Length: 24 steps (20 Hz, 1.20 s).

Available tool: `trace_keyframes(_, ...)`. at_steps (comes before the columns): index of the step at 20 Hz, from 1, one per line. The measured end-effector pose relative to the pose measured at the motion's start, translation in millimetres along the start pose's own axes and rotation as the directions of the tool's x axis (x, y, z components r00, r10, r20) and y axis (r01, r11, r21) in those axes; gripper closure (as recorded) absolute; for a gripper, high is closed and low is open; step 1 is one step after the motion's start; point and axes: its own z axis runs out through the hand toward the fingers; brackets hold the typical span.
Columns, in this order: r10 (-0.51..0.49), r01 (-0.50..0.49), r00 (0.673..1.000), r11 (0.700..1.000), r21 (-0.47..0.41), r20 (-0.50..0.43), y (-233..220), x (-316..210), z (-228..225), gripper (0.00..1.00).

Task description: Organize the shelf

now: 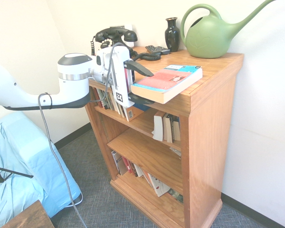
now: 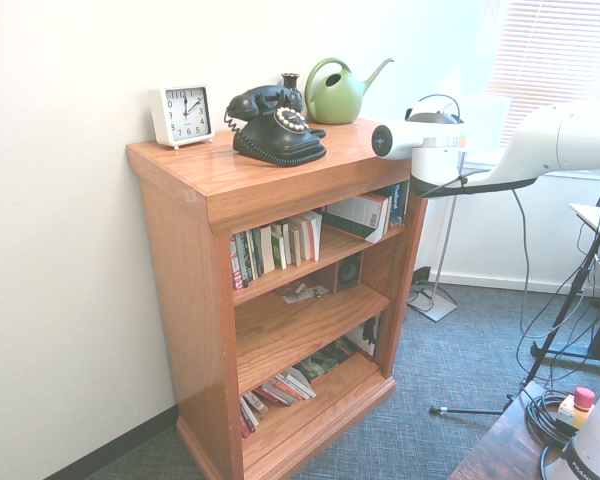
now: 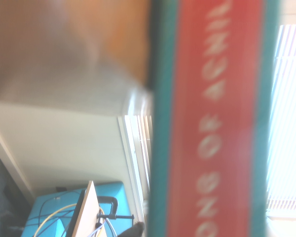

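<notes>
Honey-coloured oak bookcase (image 1: pixel 210 137), thick overhanging top.

book (image 1: pixel 167 81) on shelf top (image 1: pixel 218 64)

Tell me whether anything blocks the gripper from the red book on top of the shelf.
Nothing visible stands between the gripper and the red book. The open fingers appear to straddle its end at the shelf's front edge, and the wrist view shows its spine unobstructed.

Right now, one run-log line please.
claw: open, around book | book: overhanging bookcase top edge | phone: on top
</notes>
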Motion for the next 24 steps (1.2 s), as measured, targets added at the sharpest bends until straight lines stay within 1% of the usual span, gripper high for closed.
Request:
trace_keyframes(9,0.011,-0.011,1.0,1.0,-0.003,0.0,-0.6,14.1,-2.0,0.0)
trace_keyframes(20,0.008,-0.007,1.0,1.0,-0.026,0.025,1.8,11.8,17.1,0.0)
trace_keyframes(21,0.006,-0.005,1.0,1.0,-0.029,0.028,1.2,11.1,19.6,1.0)
trace_keyframes(24,0.002,-0.001,1.0,1.0,-0.031,0.031,-0.8,9.6,25.2,1.0)
